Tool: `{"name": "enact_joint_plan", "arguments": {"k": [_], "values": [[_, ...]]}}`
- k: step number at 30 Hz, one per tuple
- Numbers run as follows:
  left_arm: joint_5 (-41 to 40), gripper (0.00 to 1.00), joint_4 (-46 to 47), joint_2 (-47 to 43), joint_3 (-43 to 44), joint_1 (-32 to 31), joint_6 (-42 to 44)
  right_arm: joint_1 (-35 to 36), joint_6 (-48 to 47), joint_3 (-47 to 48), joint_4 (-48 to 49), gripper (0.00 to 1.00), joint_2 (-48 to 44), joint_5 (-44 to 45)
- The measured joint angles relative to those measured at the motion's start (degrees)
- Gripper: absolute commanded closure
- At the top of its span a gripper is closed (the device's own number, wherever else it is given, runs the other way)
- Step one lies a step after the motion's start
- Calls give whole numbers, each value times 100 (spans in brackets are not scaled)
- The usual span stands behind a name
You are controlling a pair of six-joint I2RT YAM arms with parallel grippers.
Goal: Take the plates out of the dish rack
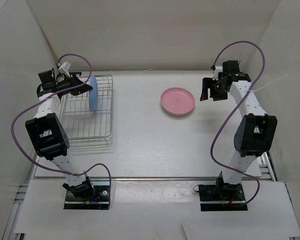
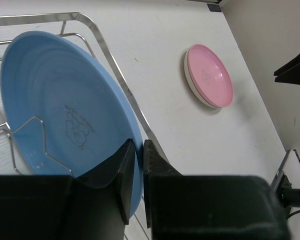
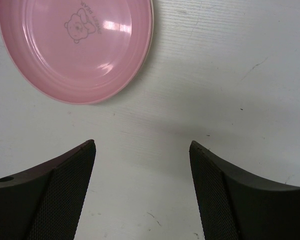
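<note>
now left end effector (image 2: 138,149) pinches rim of blue plate (image 2: 60,100); right end effector (image 3: 142,150) gapes over table (image 3: 230,75).

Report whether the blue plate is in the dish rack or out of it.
In. The blue plate stands on edge inside the dish rack, between its wires, with the left gripper pinching its rim.

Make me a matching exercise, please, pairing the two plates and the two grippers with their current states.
1. blue plate
2. pink plate
3. left gripper
4. right gripper

A. open above the table
B. standing on edge in the dish rack
C. clamped on a plate's rim
D. lying flat on the table

Pairs: 1-B, 2-D, 3-C, 4-A
</note>
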Motion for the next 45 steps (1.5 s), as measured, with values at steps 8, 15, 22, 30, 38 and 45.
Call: {"name": "enact_joint_plan", "arguments": {"k": [8, 15, 22, 30, 38, 45], "values": [[179, 89, -151, 90, 50, -52, -94, 0, 2, -48, 11, 21, 0, 13], [166, 89, -299, 57, 66, -46, -68, 0, 2, -109, 20, 21, 0, 13], [-17, 89, -1294, -46, 706, -66, 240, 0, 11, -116, 101, 21, 0, 11], [109, 89, -2312, -778, 1392, -127, 769, 0, 46, -98, 96, 21, 2, -17], [-315, 89, -3488, -2059, 1495, -743, 2302, 15, -190, 988, -538, 21, 293, -654], [-2828, 89, -4011, -3250, 208, -3703, 3930, 431, -822, 1812, -1123, 21, 203, -1311]]}}
